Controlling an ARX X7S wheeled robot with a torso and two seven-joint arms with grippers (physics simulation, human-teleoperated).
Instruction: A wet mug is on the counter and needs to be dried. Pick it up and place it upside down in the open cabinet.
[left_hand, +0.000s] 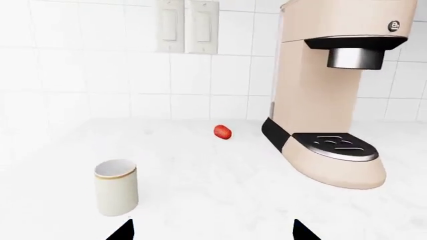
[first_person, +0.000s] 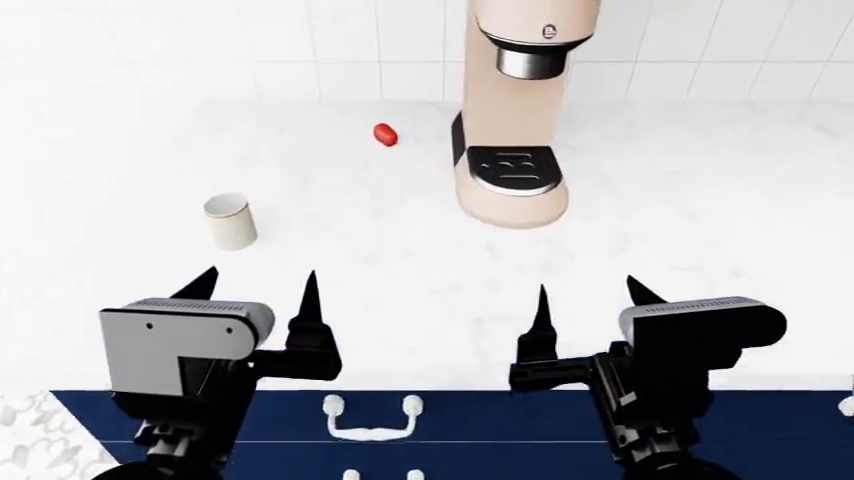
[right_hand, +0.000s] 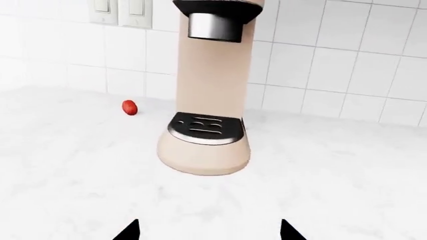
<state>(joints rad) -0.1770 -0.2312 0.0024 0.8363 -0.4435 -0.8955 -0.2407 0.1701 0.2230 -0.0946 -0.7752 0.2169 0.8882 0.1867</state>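
Seen from the head camera: mug (first_person: 230, 220) upright on the white marbled desk (first_person: 694, 230), at about ten o'clock from the middle of the view, mouth up, handle not visible. Well apart from everything else, with bare marble all around it. Left gripper (first_person: 254, 290) just short of the mug, toward six o'clock from it, fingers spread wide and pinching nothing, tips pointing toward the back wall. Right gripper (first_person: 587, 295) at about five o'clock in the view, likewise spread wide and empty, hovering over the desk near its front edge.

Tall beige coffee machine (first_person: 514, 110) at twelve o'clock, against the tiled wall, drip tray facing forward. Small red object (first_person: 386, 134) lying on the desk at about nine o'clock from the machine's base, near the wall, too small to identify. Dark blue cabinet front (first_person: 467, 430) below the desk edge, with a white handle (first_person: 370, 415) between the two arms.

From the left wrist camera: mug (left_hand: 116, 187) close ahead, thin tan line round the rim, standing nearer than the red object (left_hand: 223, 132) and the machine (left_hand: 327, 100); two wall switches (left_hand: 187, 25) on the tiles behind. From the right wrist camera: machine (right_hand: 210, 90) straight ahead, red object (right_hand: 129, 107) beside it, mug out of view.
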